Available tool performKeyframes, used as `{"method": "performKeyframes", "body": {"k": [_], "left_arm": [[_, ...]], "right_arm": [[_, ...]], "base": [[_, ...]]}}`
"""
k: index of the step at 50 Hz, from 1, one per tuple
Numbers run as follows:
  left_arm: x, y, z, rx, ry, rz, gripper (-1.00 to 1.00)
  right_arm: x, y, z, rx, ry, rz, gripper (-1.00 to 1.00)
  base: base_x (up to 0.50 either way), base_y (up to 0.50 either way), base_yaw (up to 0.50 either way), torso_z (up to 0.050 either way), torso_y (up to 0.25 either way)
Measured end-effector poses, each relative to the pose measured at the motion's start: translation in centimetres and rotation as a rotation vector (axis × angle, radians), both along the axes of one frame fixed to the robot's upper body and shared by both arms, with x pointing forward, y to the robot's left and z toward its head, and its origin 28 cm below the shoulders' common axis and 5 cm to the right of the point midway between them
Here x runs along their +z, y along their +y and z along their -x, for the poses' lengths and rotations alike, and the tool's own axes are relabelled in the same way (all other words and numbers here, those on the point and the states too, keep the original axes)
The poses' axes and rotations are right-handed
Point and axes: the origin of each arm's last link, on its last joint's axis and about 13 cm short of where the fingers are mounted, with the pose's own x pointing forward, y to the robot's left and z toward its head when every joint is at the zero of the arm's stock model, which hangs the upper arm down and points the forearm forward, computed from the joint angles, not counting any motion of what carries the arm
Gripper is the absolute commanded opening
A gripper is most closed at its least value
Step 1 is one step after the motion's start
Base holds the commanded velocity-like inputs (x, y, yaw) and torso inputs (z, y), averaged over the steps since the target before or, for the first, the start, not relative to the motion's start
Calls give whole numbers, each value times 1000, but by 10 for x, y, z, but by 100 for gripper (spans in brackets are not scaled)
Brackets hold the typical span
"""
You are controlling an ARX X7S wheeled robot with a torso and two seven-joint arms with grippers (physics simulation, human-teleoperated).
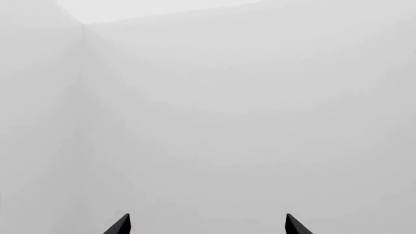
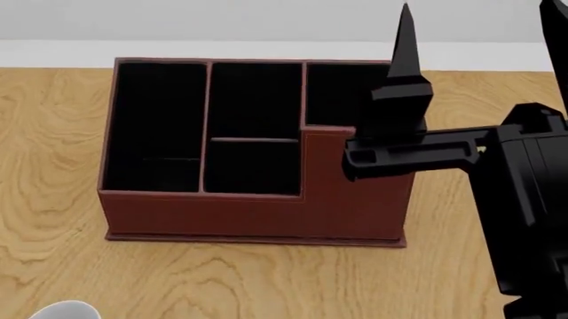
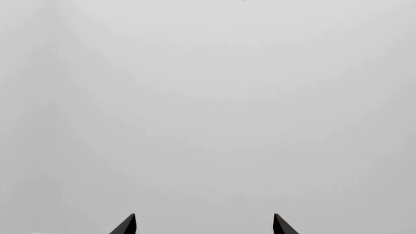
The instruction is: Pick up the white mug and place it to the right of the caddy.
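While your head camera looks down on the wooden table (image 2: 53, 133), the caddy (image 2: 253, 206) fills the middle of its picture: a reddish-brown box with black-lined compartments and one lower section at its near right corner. You see only a small part of the white mug (image 2: 66, 310), a pale curved edge on the table nearer to the robot than the caddy and off its left front corner, well apart from it and cut by the border of the picture, so its handle cannot be judged. Your right gripper (image 2: 479, 40) is raised over the right end of the caddy with its fingers pointing upward; one black finger (image 2: 406, 46) stands in front of the caddy's far right compartment, and the black arm body hides the table on the caddy's right side. In the right wrist picture two dark fingertips (image 3: 127, 225) stand wide apart with only a pale wall between them, so this hand is spread and carries nothing. Your left gripper (image 1: 208, 225) shows the same: tips (image 1: 120, 225) far apart, nothing between them, facing a bare corner of the room.
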Motion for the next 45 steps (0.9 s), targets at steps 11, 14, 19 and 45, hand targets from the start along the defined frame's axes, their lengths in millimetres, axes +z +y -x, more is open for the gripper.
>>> {"method": "performKeyframes", "body": {"k": [11,14,19,45], "left_arm": [[1,0,3,-20,-21,-8,100],[2,0,4,-24,-27,-12,100],[3,0,6,-27,-32,-18,100],[4,1,7,-24,-37,-32,100]], "right_arm": [[0,0,2,1,-4,-2,100],[0,0,2,1,-6,-2,100],[1,0,3,3,-8,-1,100],[1,0,5,4,-7,-1,100]], "base": [[0,0,0,0,-7],[0,0,0,0,-89],[0,0,0,0,-101],[0,0,0,0,-102]]}}
